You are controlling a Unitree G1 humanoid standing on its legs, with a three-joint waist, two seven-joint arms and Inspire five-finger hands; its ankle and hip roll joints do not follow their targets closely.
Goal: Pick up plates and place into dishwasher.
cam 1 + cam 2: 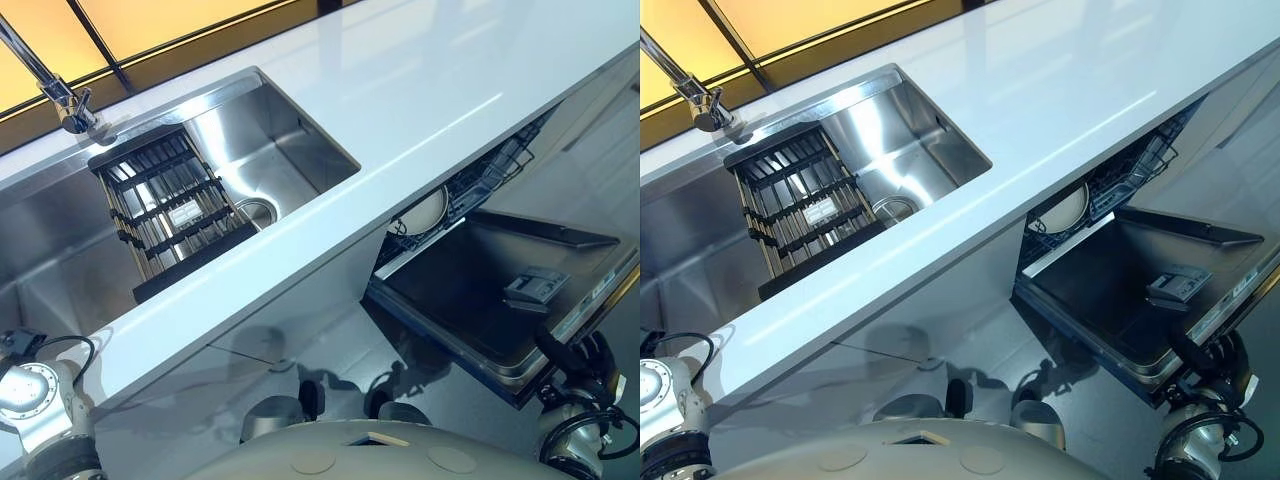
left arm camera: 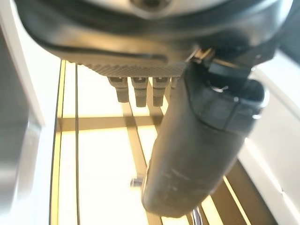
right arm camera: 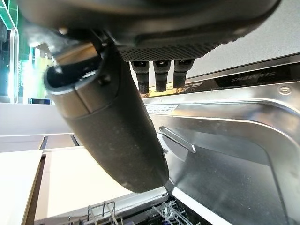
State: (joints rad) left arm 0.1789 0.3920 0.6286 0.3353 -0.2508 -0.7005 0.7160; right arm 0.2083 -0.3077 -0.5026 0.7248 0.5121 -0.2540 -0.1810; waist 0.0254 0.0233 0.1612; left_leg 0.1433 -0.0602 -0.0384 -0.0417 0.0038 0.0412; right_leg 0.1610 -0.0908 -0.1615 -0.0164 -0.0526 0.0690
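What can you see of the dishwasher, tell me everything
The dishwasher sits under the white counter, right of the sink. Its door is open, hanging down, showing a steel inner face with a grey dispenser. A dark wire rack inside holds a white plate. The right hand is at the door's outer edge.

My countertop [image 1: 420, 90] is glossy white. The sink [image 1: 270, 140] is brushed silver steel, holding a black slatted rack [image 1: 170, 205]. The dishwasher door [image 1: 490, 290] is dark grey inside, with a white plate [image 1: 425, 212] in its rack.
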